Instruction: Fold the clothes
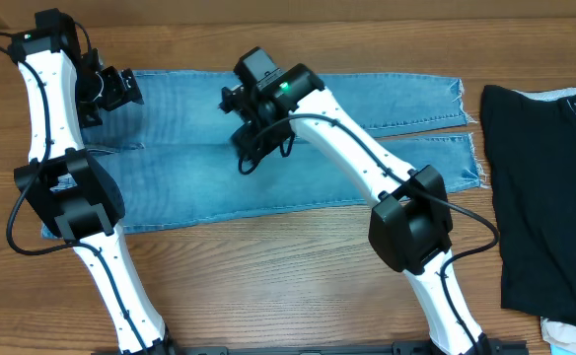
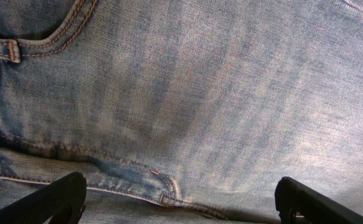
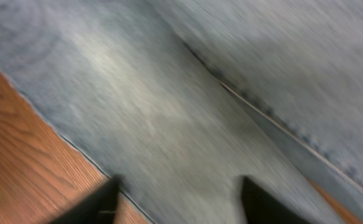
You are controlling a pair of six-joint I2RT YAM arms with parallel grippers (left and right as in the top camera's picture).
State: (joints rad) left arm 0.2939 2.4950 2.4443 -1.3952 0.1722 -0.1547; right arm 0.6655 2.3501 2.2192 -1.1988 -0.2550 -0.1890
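The light blue denim jeans [image 1: 298, 148] lie flat across the wooden table, waist at the left, frayed hems at the right. My left gripper [image 1: 120, 91] hovers over the upper waist area, open and empty; its wrist view shows the fly stitching and a pocket corner [image 2: 169, 186] between the spread fingers [image 2: 181, 202]. My right gripper [image 1: 249, 133] is over the middle of the jeans, open and empty; its blurred wrist view shows denim [image 3: 188, 124], a leg edge and bare wood between the fingers [image 3: 178, 202].
A larger black garment [image 1: 549, 187] lies at the right side of the table, with a bit of white cloth [image 1: 564, 330] under its lower edge. Bare wooden table [image 1: 288, 276] shows in front of the jeans.
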